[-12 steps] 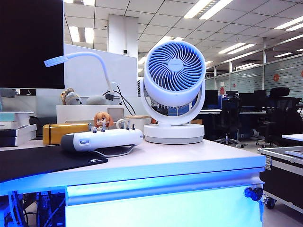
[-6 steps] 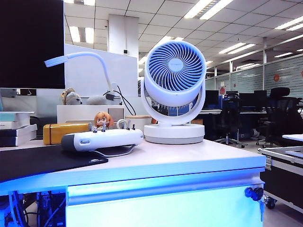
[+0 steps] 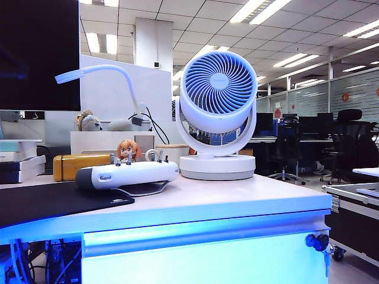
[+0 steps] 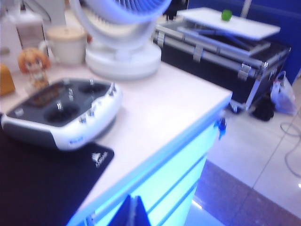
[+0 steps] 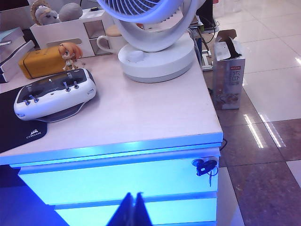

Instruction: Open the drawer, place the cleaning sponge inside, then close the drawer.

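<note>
The drawer (image 3: 201,260) is closed, its white front glowing blue just under the desk top, with a dark key lock (image 3: 317,241) at its right edge. No arm shows in the exterior view. In the left wrist view my left gripper (image 4: 134,197) is shut and empty, off the desk's front edge in front of the drawer (image 4: 174,165). The right wrist view shows my right gripper (image 5: 134,194), also shut and empty, facing the drawer (image 5: 117,181) from a little way back, its lock (image 5: 205,166) off to one side. The cleaning sponge is out of view.
On the desk stand a white fan (image 3: 218,112), a white remote controller (image 3: 127,174) on a black mat (image 3: 53,204), a figurine (image 3: 126,151), a golden-yellow case (image 3: 80,165) and a mug (image 5: 110,40). A cardboard box (image 5: 227,66) sits on the floor beside the desk.
</note>
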